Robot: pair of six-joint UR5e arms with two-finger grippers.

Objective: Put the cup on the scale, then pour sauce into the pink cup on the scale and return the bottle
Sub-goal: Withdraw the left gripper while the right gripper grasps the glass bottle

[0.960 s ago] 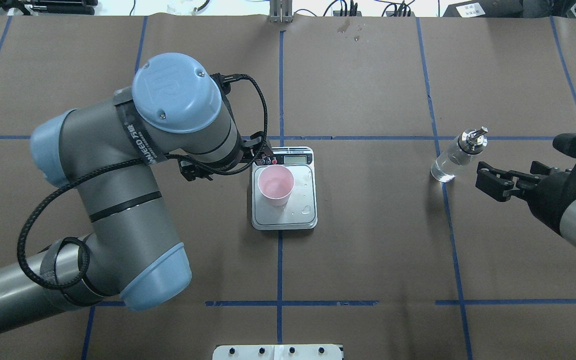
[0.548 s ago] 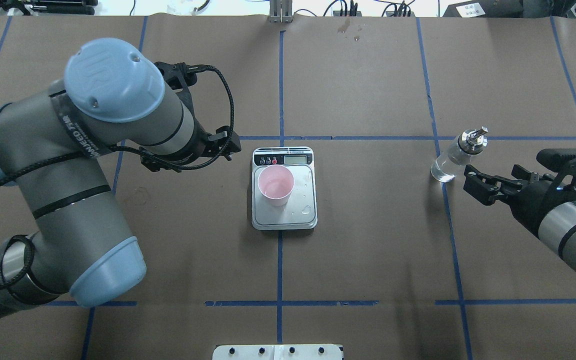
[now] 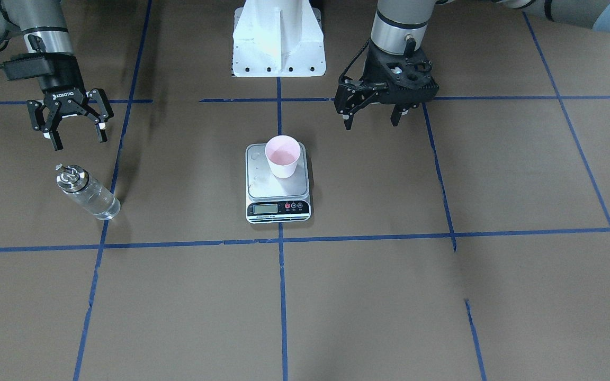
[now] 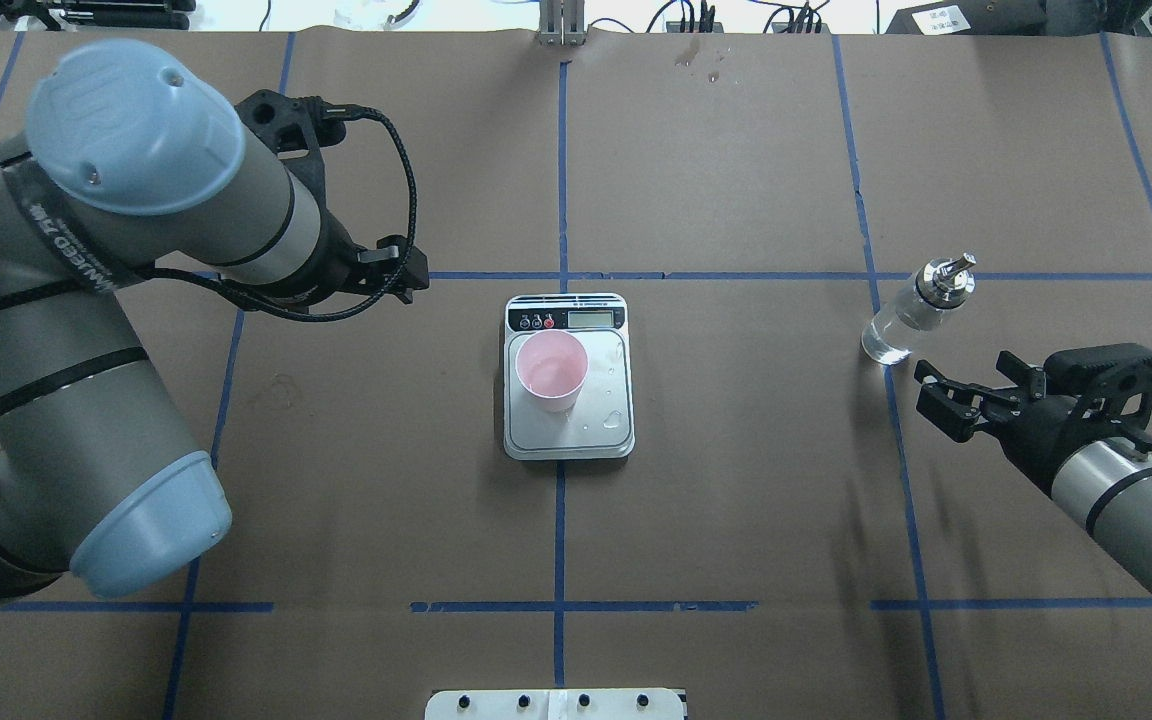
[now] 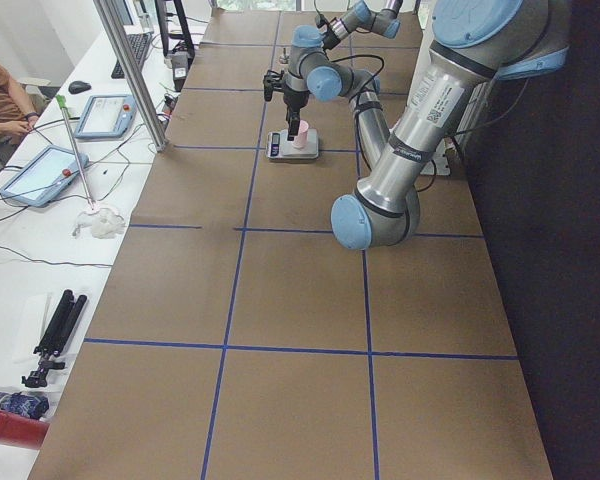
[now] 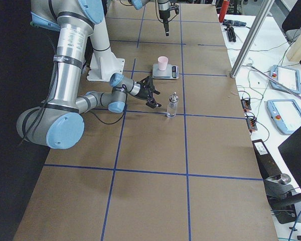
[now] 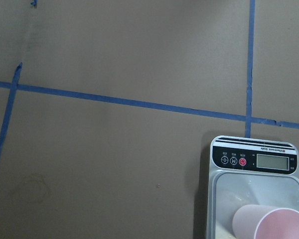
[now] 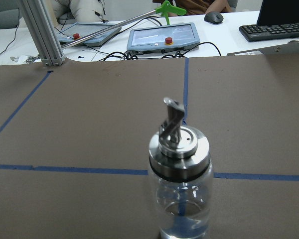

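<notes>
Since the pink cup (image 3: 283,154) already stands upright on the silver platform of the digital kitchen scale (image 3: 260,185), a little toward the robot's left of centre, I'd say the bottle is the next job. The clear glass bottle (image 3: 88,193) stands upright on a blue tape line of the brown paper-covered table (image 3: 442,296), well apart from the scale on the robot's right. Its metal pour spout (image 4: 956,265) is on top and the colourless sauce (image 8: 182,226) sits low in the glass.

The right gripper (image 3: 77,138) hangs near the bottle on the robot's side of it, not touching, fingers spread wide and empty. Its wrist camera looks almost straight at the bottle. The left gripper (image 3: 371,121) is also spread wide with nothing in it, near the scale but clear of it, off to the robot's left.

What worries me from here is the approach. The bottle is tall, narrow and smooth, so one finger clipping the glass before the other would likely tip or skid it. A grip up on the collar could let it swing once it is tilted.

The pour looks touchy too. The cup is light, narrower than the platform and off centre, so a nudge from the spout could shove it over. A stream that runs wide would land on the platform, where a few wet spots already show in the overhead view, or reach the display strip and buttons.
</notes>
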